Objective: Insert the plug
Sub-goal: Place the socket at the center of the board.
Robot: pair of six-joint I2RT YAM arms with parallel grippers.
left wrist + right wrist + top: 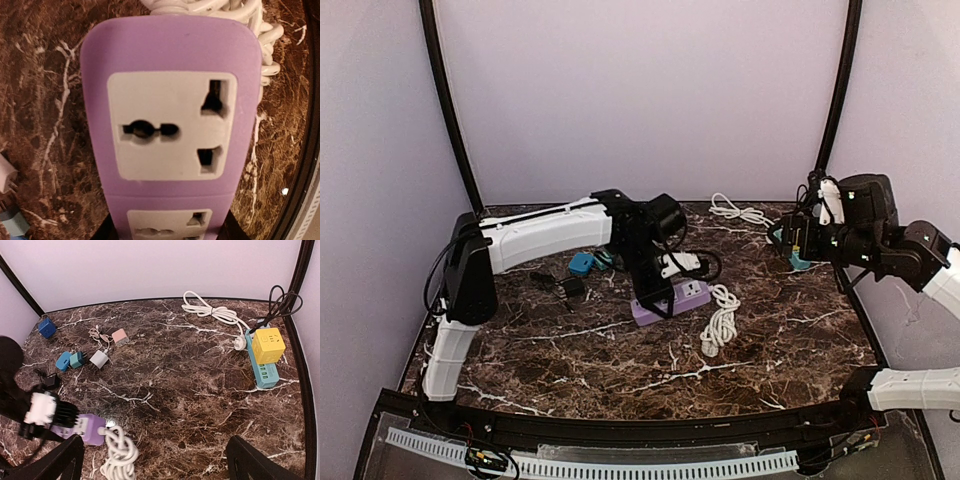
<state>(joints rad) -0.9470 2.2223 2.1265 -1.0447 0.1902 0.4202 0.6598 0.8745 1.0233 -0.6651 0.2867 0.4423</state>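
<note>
Purple power strip [170, 50] mid-table, sockets vacant, middle part between the left gripper [653, 288] fingers; clamped or merely straddled, cannot tell. Right gripper [155, 460] spread wide, empty. White plug [99, 359] far-left, well apart. Advisable: brace strip, square pins over socket, press straight. No legible writing.

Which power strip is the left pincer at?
The purple strip with the white coiled cord, mid-table; the teal strip carrying the yellow cube lies at the right edge.
</note>
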